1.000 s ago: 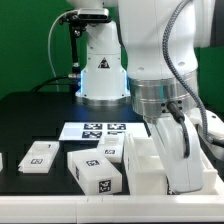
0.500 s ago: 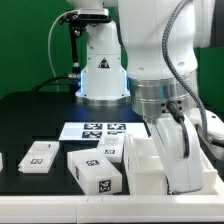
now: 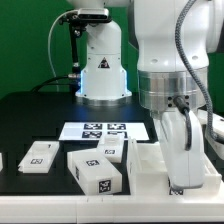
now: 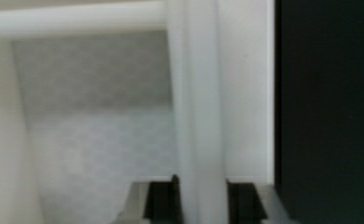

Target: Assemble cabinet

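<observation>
Cabinet [image 3: 146, 168] sits on the black table [image 3: 40, 110], front edge, at the exterior view's right, under the arm. In the wrist view I see the gripper [image 4: 198, 203] straddling one thin cabinet wall, fingers [image 4: 156, 203] clamped against both faces. Marker board [image 3: 100, 130] lies just behind. Tagged white blocks [image 3: 97, 170] lie beside it, at the exterior view's left.

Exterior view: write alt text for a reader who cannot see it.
A white robot arm reaches down onto the large white cabinet at the exterior view's right of a black table. Smaller white tagged blocks lie toward the exterior view's left, the marker board behind them.
</observation>
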{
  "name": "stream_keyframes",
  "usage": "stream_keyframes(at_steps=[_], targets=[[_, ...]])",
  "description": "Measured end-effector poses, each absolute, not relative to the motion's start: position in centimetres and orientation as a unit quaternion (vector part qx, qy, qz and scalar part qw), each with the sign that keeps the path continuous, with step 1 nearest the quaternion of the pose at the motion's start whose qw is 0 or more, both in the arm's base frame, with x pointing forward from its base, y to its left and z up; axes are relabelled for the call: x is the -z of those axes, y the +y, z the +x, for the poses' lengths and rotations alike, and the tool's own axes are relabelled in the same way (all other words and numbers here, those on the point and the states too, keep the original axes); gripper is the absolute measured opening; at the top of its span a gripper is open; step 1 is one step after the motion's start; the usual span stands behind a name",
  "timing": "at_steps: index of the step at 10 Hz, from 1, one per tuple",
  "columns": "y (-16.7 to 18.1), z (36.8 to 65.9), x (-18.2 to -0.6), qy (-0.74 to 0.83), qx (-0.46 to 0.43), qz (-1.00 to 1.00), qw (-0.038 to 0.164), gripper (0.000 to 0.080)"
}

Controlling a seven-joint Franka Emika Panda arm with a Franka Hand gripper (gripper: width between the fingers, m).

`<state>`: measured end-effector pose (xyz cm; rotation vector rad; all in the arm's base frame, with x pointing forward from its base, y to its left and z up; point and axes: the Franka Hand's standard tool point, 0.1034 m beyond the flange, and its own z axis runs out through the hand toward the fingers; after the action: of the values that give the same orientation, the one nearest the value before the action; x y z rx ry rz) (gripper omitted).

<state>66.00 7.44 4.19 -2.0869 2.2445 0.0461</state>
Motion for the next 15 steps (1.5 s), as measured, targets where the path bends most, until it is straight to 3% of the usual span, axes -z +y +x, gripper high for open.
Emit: stream_keyframes(at_steps=[8,10,11,12,13,15], targets=[[7.4,66.0,-4.0,0.727,-0.008,-0.686,0.033,0.0107],[7.1,66.3,-4.9,0.722,-0.009,-0.691,0.043,0.042],[6.6,66.5,-5.9,0.715,-0.01,-0.697,0.053,0.042],[5.7,66.5,-7.1,0.703,-0.015,-0.708,0.071,0.0626],[4.7,66.3,-8.2,0.703,-0.014,-0.707,0.077,0.0742],[4.3,66.1,-8.1,0.699,-0.017,-0.71,0.081,0.0786]])
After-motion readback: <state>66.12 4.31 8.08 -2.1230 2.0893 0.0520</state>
